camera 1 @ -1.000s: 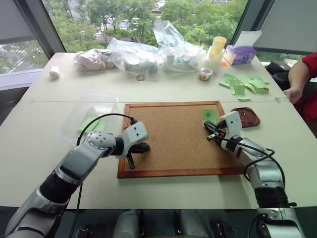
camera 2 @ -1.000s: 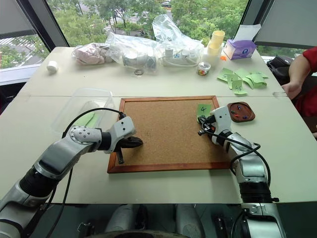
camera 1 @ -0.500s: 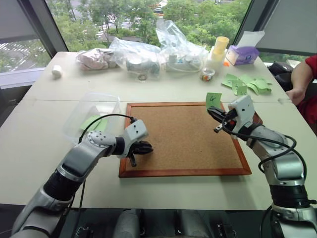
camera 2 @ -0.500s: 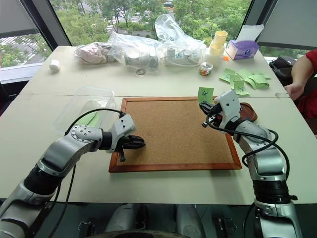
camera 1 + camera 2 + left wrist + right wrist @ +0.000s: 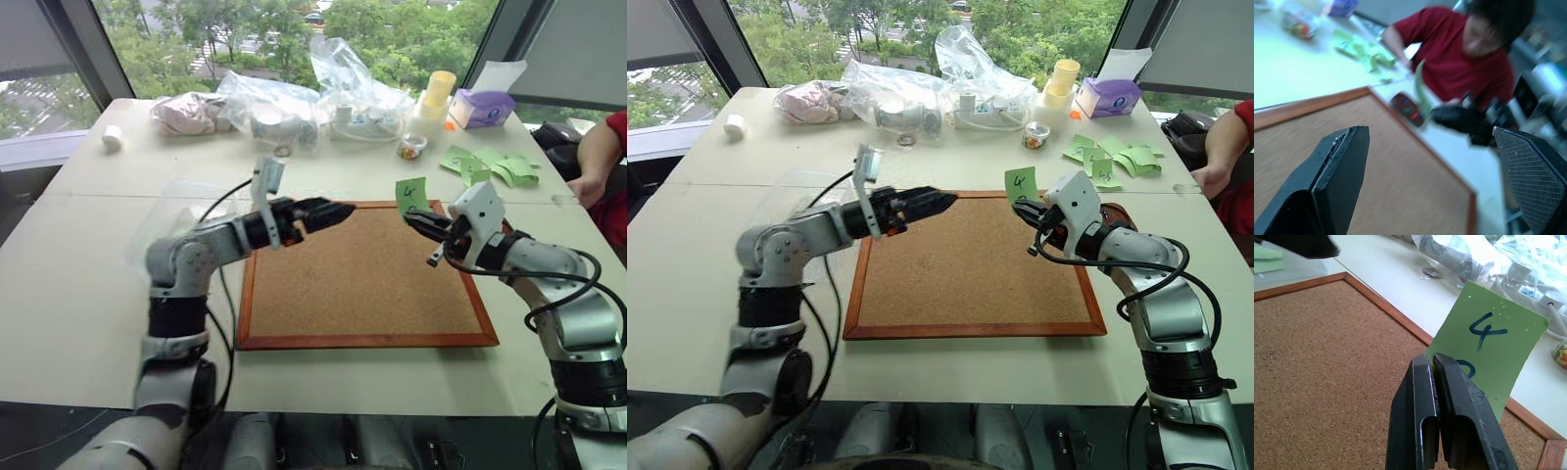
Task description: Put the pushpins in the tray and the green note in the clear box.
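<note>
The green note (image 5: 1488, 352), marked with a dark "4", stands upright in the air over the far right corner of the cork board (image 5: 362, 284). My right gripper (image 5: 416, 221) is shut on its lower edge. My left gripper (image 5: 338, 212) hovers over the board's far edge, pointing at the note with its fingers (image 5: 1342, 166) spread wide and nothing between them. The tray (image 5: 1396, 100) lies just beyond the board's right edge, behind my right hand, with coloured pushpins (image 5: 1406, 110) in it. The clear box (image 5: 171, 201) sits left of the board, partly behind my left arm.
Clear plastic bags (image 5: 294, 103), stacked yellow cups (image 5: 429, 98), a purple box (image 5: 480, 106), a small cup of pins (image 5: 407, 147) and a pile of green slips (image 5: 495, 164) line the far side. A person in red (image 5: 602, 157) sits at the right.
My left gripper rose from the board's left edge, swung right toward the note and opened. My right gripper lifted the green note up off the board.
</note>
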Robot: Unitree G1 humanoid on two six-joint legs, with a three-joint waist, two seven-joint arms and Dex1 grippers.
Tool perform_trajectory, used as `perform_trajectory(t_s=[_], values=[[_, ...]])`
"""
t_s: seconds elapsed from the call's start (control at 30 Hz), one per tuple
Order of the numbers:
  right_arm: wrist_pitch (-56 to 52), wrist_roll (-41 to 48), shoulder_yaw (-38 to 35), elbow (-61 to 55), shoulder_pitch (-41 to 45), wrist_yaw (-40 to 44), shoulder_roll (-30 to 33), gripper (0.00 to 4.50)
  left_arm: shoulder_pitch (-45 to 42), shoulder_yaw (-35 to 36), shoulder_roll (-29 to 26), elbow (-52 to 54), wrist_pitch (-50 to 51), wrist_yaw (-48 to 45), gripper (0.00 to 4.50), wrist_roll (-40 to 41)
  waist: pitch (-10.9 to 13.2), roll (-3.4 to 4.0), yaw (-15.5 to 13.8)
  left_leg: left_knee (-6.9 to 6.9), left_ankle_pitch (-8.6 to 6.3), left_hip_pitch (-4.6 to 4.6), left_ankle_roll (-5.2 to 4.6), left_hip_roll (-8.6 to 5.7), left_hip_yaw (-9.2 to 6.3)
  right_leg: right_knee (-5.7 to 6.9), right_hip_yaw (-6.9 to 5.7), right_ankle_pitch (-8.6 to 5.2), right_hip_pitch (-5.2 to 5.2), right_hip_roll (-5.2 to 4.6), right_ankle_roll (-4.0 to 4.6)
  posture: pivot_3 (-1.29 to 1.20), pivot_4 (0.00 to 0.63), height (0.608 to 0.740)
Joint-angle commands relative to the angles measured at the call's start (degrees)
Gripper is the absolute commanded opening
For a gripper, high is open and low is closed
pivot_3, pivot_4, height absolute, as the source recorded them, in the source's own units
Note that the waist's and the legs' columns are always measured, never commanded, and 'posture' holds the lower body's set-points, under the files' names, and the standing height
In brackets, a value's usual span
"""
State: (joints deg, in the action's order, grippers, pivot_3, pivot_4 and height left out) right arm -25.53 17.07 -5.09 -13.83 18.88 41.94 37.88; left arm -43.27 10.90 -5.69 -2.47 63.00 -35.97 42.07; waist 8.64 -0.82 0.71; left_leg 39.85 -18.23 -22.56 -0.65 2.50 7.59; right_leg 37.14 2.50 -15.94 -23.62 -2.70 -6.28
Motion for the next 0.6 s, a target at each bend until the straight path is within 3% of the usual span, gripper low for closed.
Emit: perform_trajectory(t_s=[0.03, 0.43, 0.57, 0.6], values=[[0.84, -0.24, 0.46, -3.31, 1.33, -0.11, 0.41, 0.00, -4.61, 1.67, 3.91, -7.78, -1.75, 0.88, 4.42, 2.40, 0.00, 0.00, 0.01, 0.00, 0.00, 0.00, 0.00, 0.00, 0.00, 0.00, 0.00, 0.00, 0.00, 0.01, 0.00, 0.00, 0.150, 0.728], [-2.35, -0.02, 1.75, -8.87, 1.94, -1.91, 0.30, 0.00, -17.57, -2.02, 10.00, -36.98, -16.70, -5.39, 4.42, -5.26, 0.06, -0.03, -0.08, -0.02, 0.00, -0.13, 0.01, -0.10, -0.01, -0.09, 0.00, 0.00, -0.10, 0.02, 0.00, 0.00, 0.150, 0.728], [-3.79, 0.18, 1.75, -11.00, 1.99, -2.42, 0.28, 0.00, -21.02, -1.25, 11.66, -43.72, -20.97, -5.75, 4.42, -6.82, 0.05, -0.02, -0.07, 0.13, 0.01, -0.75, 0.00, -0.11, -0.05, -0.01, 0.00, 0.01, -0.69, 0.02, -0.01, 0.00, 0.150, 0.728], [-4.11, 0.22, 1.72, -11.44, 2.01, -2.53, 0.27, 0.00, -21.72, -0.83, 11.89, -45.08, -21.57, -5.64, 4.18, -6.98, 0.05, -0.02, -0.08, 0.14, 0.01, -0.84, 0.00, -0.13, -0.04, 0.01, 0.00, 0.02, -0.81, 0.02, -0.02, 0.00, 0.150, 0.728]])
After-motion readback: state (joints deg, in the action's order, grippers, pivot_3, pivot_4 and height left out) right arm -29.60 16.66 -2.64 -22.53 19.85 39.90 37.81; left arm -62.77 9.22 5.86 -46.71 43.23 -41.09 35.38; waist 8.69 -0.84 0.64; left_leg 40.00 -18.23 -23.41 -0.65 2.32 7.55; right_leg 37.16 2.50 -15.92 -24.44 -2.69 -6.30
